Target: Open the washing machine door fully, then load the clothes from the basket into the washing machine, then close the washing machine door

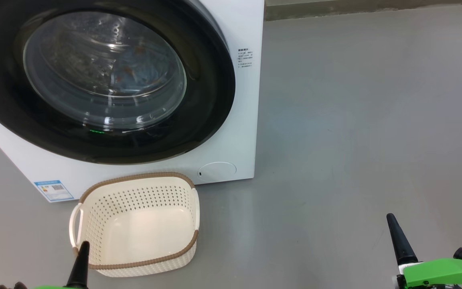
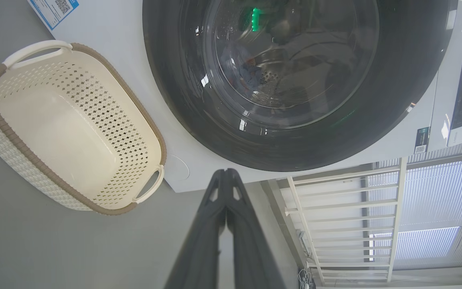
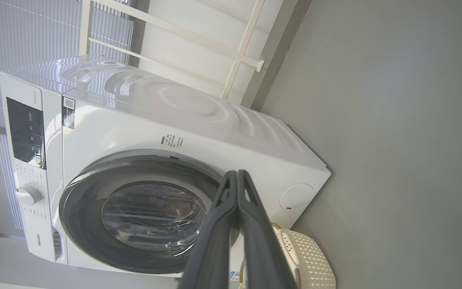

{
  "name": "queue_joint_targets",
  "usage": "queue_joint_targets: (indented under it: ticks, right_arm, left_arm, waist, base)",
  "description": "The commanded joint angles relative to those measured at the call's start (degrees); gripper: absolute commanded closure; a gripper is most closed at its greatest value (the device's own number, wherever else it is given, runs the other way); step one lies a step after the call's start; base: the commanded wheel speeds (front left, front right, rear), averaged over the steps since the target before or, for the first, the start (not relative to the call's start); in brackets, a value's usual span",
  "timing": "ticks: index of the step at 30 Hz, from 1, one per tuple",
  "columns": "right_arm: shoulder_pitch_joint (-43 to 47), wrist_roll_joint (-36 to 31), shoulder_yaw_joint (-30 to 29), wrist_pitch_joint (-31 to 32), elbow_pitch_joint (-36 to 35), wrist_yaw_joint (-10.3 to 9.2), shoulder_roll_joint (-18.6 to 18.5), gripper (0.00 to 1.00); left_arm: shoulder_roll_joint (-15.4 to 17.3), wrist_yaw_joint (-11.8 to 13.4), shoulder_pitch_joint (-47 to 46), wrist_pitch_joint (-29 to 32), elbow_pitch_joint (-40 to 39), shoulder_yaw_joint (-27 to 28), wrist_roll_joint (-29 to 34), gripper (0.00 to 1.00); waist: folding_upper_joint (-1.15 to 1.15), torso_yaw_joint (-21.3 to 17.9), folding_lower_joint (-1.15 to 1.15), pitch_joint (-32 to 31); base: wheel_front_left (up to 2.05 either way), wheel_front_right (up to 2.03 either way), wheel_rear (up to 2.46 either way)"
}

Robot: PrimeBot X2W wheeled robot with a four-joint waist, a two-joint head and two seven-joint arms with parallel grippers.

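blue clothes [image 1: 136,74] behind shut washing machine door [image 1: 211,100]

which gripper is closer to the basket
The left gripper: its shut tip sits by the near-left rim of the basket, while the right gripper is far off over grey floor.

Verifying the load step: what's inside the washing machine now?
Through the closed washing machine door, light blue clothes with orange patches lie in the steel drum. The black rim and reflections hide the rest.
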Motion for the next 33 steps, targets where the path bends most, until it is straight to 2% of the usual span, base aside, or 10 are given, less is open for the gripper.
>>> queue_joint_targets:
  ticks: [1,23,33]
  right_arm:
    - [-2.58,2.14,0.75,0.50,-1.68,-0.24,-0.45,1.00]
    - [-3.22,16.53,-0.44,4.31,-1.85,-0.30,-0.38,1.00]
    - [-3.41,20.56,-0.84,5.43,-1.90,-0.32,-0.32,1.00]
  left_arm:
    - [1.33,-0.14,-2.87,0.62,-1.01,1.39,-1.80,1.00]
    - [1.50,-0.16,-5.46,4.34,0.53,1.57,-15.36,1.00]
    - [1.54,-0.17,-6.19,5.40,0.97,1.62,-19.19,1.00]
  waist:
    - [0.00,0.01,0.00,-0.02]
    - [0.00,0.11,0.00,-0.25]
    - [0.00,0.14,0.00,-0.31]
  base:
    - [0.00,0.00,0.00]
    - [0.00,0.00,0.00]
    - [0.00,0.00,0.00]
